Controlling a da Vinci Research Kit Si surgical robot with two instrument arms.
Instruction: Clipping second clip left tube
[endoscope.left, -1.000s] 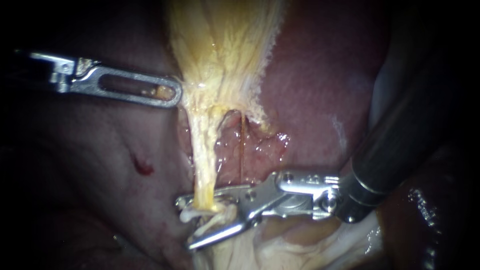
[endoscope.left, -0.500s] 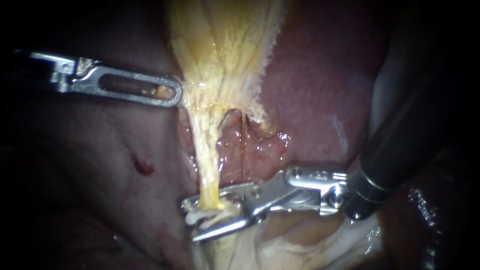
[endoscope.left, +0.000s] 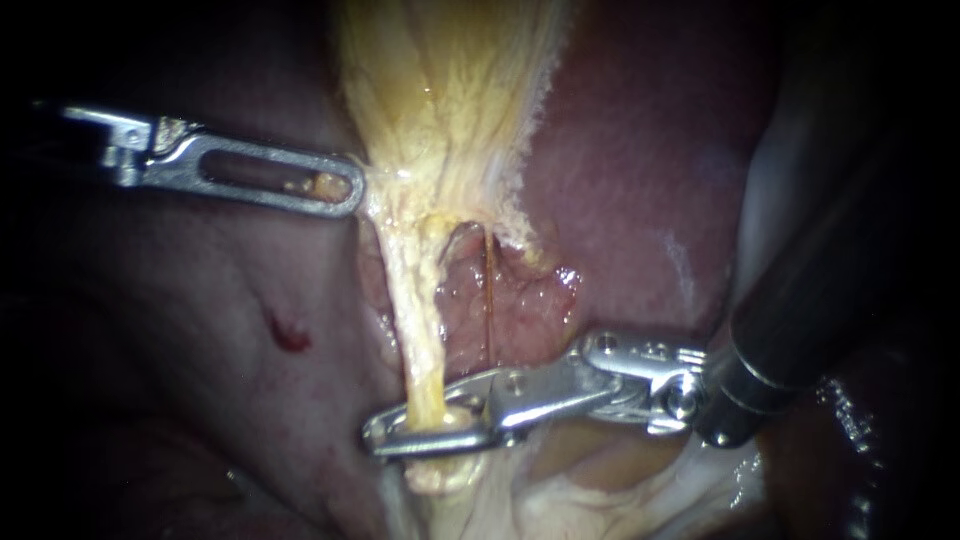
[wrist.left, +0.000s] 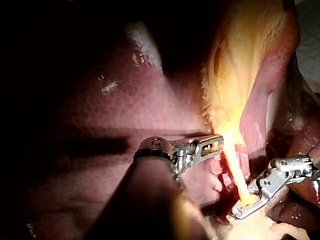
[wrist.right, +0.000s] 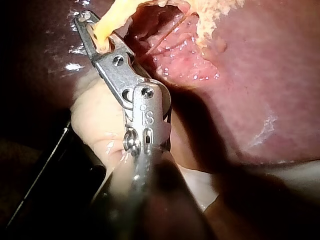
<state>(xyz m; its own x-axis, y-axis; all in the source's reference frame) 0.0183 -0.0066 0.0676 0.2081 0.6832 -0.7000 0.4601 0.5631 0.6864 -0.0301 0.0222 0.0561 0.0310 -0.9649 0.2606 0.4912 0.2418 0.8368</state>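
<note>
Liver (endoscope.left: 640, 150): lying dark red behind everything, showing a raw, glistening patch beside the gallbladder's neck.
Gallbladder (endoscope.left: 450, 90): hanging pale yellow from the top of the endoscope view, narrowing downward into the left tube (endoscope.left: 420, 320).
Right instrument (endoscope.left: 430, 425): coming in from the lower right. Its jaws are now squeezing narrow across the left tube from both sides, where a second ago they were standing wide around it.
Left instrument (endoscope.left: 300, 180): holding as before, its jaws lying close together and pinching the gallbladder's edge, keeping the neck taut.
Left tube: running stretched from the gallbladder down into the right instrument's jaws, being clamped near its lower end. A thinner tube (endoscope.left: 488, 300) is lying just beside it, apparently clear of the grip.
Clip: hiding inside the closed jaws, if present; I cannot tell whether one is seated.
Meaning: the closing suggests the clip is being pressed on now. Opening the jaws and backing straight off is probably coming next.
</note>
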